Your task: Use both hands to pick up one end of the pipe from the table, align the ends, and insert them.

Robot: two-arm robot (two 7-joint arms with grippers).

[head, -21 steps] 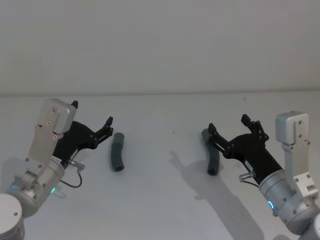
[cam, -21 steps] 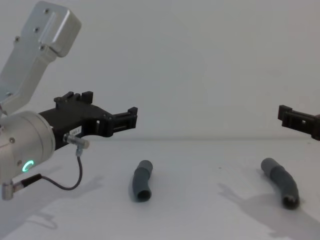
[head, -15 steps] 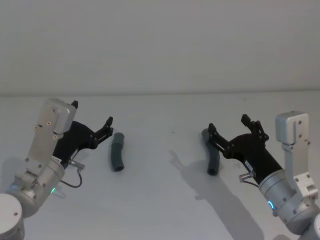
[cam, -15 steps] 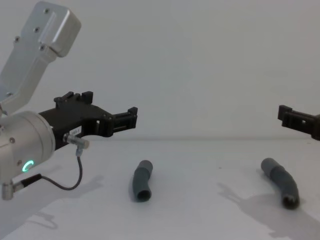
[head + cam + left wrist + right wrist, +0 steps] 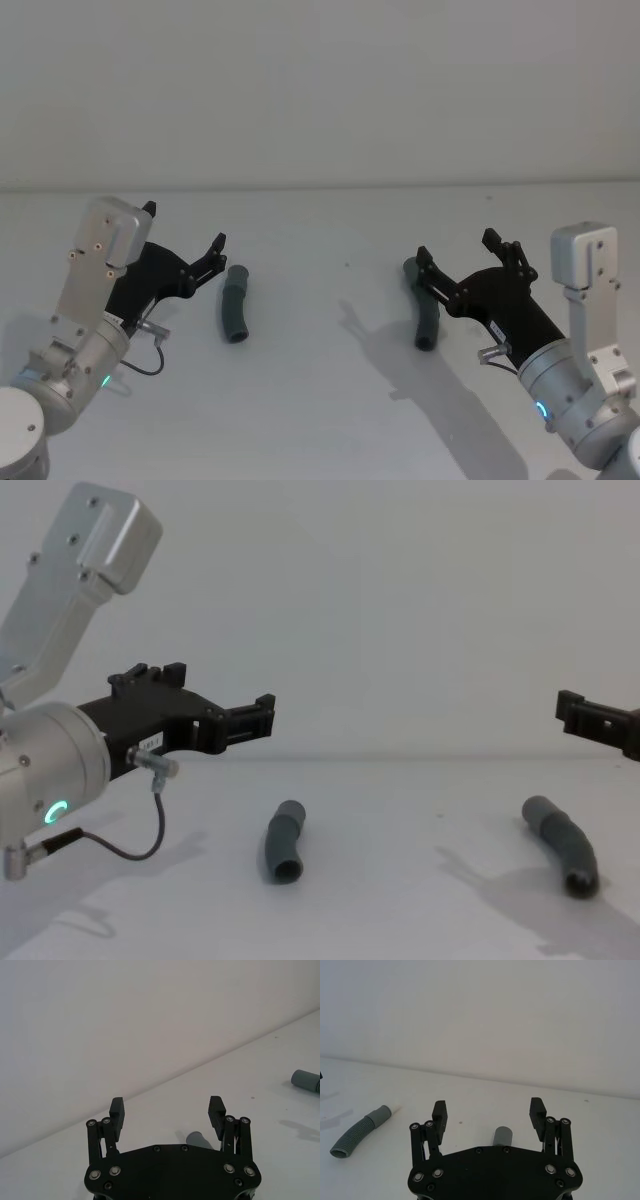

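I see my left gripper [image 5: 185, 225] hovering above the table [image 5: 320, 410], fingers spread wide, one grey pipe piece [image 5: 235, 304] lying just ahead. My right gripper [image 5: 456, 246], equally wide, hangs over the other pipe piece [image 5: 428, 322].

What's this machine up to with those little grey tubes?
A two-armed robot is getting ready to join two short bent grey tubes that lie apart on the white table. Its left gripper hovers open above the table, just beside the left piece. Its right gripper hovers open close over the right piece. Neither piece is gripped or lifted yet, so the joining has not started.
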